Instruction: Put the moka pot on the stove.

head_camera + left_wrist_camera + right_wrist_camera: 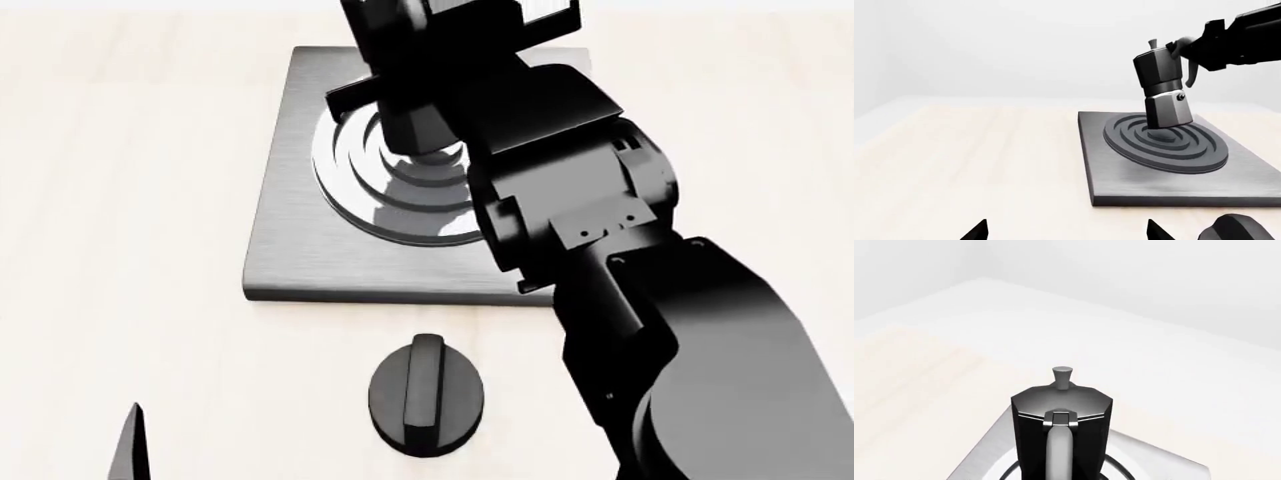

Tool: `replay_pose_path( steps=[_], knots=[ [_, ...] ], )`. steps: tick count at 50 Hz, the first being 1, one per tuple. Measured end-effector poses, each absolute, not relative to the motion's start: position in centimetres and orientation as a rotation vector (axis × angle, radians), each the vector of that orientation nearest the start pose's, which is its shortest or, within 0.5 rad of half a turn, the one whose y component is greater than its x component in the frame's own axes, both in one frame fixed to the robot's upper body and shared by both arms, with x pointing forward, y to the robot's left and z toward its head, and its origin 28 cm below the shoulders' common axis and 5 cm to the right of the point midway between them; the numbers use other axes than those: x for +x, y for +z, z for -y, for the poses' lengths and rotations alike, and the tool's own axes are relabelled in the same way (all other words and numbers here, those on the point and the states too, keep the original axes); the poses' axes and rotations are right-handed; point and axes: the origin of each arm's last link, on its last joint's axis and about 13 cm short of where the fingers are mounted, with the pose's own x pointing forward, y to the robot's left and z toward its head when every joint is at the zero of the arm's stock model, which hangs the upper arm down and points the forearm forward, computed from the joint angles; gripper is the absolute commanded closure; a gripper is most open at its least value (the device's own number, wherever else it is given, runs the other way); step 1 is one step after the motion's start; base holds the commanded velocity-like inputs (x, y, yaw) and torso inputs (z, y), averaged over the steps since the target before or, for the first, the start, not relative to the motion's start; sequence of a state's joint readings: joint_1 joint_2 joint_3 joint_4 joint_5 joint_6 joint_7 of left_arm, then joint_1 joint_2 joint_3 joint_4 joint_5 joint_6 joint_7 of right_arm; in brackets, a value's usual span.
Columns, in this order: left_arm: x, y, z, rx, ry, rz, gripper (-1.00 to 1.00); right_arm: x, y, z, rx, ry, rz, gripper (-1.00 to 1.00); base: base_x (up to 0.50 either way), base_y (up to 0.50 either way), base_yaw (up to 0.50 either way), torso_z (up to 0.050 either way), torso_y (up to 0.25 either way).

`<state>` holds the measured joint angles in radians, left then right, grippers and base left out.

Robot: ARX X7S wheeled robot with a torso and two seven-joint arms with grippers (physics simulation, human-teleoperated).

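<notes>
Setting: a pale wood-grain tabletop (967,160) is running back to a plain white backdrop.

Item 1, the stove (1121,170): a flat square slab of brushed grey metal, carrying raised concentric rings (1164,145) at its centre.

Item 2, the moka pot (1162,82): faceted, hourglass-waisted, dark with a bright band at the waist and a knobbed lid. It is sitting over the middle of the rings, its long axis tilting off vertical, the base at or just above the innermost ring; contact cannot be confirmed.

Item 3, the right gripper (1187,50): it is meeting the pot at its curved handle (1061,445), apparently pinching it, though the fingers themselves are hidden. The right arm is the nearer by far.

Item 4, the left gripper (1067,230): its tips are standing spread, holding nothing, well apart from the pot.

Item 5, a low black round knob (427,395): ridged, lying just in front of the stove.

Judgement: the pot is needing righting before release.
</notes>
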<state>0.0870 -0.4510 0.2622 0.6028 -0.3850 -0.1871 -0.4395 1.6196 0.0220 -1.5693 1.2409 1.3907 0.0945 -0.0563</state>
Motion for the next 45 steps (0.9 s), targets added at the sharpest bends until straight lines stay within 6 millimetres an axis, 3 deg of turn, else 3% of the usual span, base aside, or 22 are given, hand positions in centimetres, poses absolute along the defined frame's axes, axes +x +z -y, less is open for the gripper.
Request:
replay_pose_path(
  steps=[45],
  knots=[
    [17.1, 10.0, -21.5, -0.027, -0.033, 0.17, -1.0, 43.6, 25.7, 6.1, -0.168, 0.342, -0.021, 1.0, 0.0, 0.0, 0.0, 0.0, 0.0]
  ],
)
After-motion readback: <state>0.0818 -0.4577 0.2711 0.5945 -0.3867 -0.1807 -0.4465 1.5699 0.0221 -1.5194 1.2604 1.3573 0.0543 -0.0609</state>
